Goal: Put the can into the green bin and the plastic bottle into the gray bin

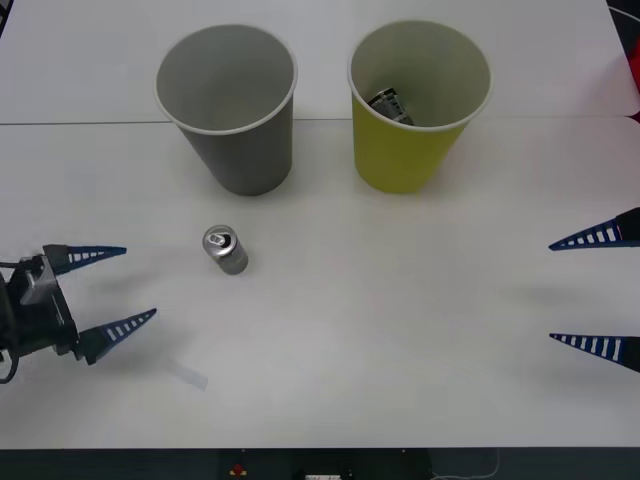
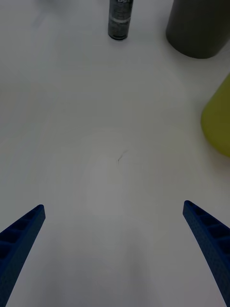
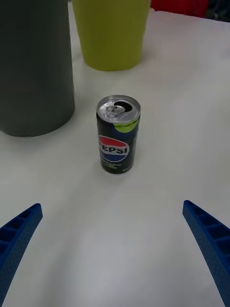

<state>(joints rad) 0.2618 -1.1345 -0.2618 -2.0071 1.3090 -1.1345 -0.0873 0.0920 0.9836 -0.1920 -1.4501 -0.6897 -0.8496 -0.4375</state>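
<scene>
A white table [image 1: 400,330] carries everything here, with a seam running across it just behind the two bins, which stand side by side toward its far edge. The gray bin [image 1: 228,105] sits left of centre and looks empty; the green bin [image 1: 418,103] sits right of centre with a dark object with white markings [image 1: 391,106] lying inside against its wall. The Pepsi can [image 1: 225,249] stands upright out on the open surface, in front of the gray bin and apart from it, so either side of it is free for fingers to close around. The left gripper [image 1: 112,287] hovers low near the table's left edge, fingers spread wide and pointed toward the can, which its wrist camera centres between them, likely lined up for an approach. The right gripper [image 1: 596,290] waits at the right edge, fingers likewise spread, holding nothing.
</scene>
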